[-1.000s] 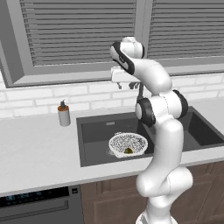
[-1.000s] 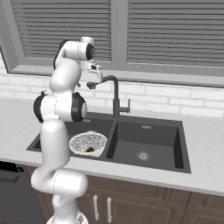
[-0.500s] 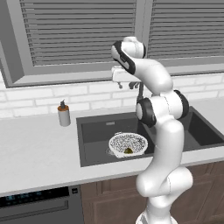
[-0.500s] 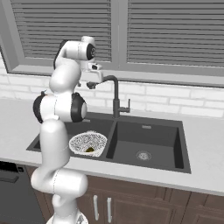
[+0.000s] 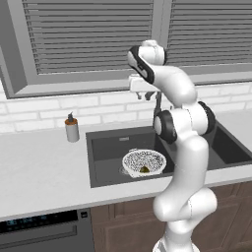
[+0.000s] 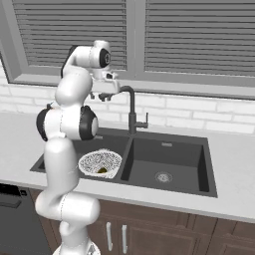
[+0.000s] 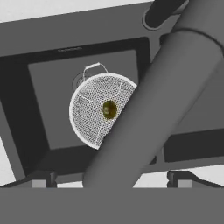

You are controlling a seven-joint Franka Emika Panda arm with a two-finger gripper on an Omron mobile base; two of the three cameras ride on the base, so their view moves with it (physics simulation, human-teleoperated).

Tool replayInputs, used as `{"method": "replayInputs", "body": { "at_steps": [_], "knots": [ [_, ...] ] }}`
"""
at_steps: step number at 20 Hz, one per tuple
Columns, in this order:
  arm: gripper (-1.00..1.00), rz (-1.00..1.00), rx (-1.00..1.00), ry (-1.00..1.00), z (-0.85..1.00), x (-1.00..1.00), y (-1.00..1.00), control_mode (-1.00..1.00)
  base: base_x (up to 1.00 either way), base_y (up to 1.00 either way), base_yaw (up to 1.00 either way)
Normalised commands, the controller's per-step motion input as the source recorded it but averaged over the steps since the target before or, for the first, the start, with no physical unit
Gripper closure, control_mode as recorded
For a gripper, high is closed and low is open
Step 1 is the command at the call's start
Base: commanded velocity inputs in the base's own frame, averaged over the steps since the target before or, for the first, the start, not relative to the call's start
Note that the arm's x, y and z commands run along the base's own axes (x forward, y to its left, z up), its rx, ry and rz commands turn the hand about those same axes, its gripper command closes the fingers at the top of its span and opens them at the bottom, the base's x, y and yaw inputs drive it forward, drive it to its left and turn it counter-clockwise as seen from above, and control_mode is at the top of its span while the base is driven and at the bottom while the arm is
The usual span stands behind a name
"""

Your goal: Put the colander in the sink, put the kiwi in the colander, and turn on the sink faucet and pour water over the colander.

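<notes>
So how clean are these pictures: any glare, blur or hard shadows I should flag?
Left base view: flat even rendered light, no glare; the colander is crisp in the dark sink. Right base view: equally even, with soft shading inside the basins. Hand view: the sink faucet crosses the frame as a broad grey bar hiding part of the colander; the kiwi stays sharp.

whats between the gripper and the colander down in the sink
In the hand view, the faucet's thick spout runs between the gripper and the colander, covering its right edge; the kiwi shows beside it.
</notes>
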Motion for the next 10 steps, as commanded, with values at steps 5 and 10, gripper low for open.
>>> {"method": "replayInputs", "body": {
  "at_steps": [5, 10],
  "knots": [
    [-1.0, 0.0, 0.0, -0.02, 0.66, -0.23, -0.1, -1.0, 0.0, 0.0, 0.0],
    [-1.0, 0.0, 0.0, -0.08, 0.85, -0.36, -0.29, -1.0, 0.0, 0.0, 0.0]
  ]
}}
